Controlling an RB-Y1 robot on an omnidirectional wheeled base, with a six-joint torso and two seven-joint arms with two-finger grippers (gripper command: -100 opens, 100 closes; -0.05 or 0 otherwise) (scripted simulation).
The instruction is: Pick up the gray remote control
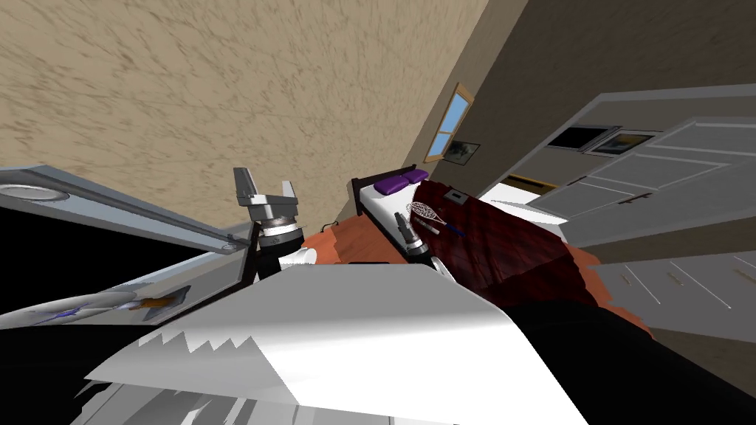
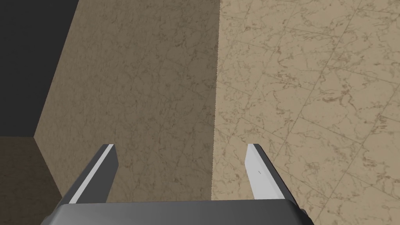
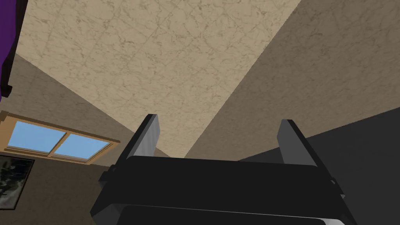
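A small grey rectangular thing (image 1: 458, 196), which looks like the remote control, lies on the dark red quilt of a bed (image 1: 509, 243) ahead of me and to the right. My left gripper (image 1: 266, 184) is raised well left of the bed, and its two fingers stand open with nothing between them (image 2: 181, 145). My right gripper (image 1: 401, 219) is small near the bed's head, short of the grey thing. It is open and empty too (image 3: 219, 119).
A racket (image 1: 427, 212) lies on the bed's dark red quilt, with purple pillows (image 1: 399, 181) at the headboard. Grey doors (image 1: 650, 177) and drawers (image 1: 679, 288) line the right side. A grey panel (image 1: 111, 210) with a black area below it stands at my left.
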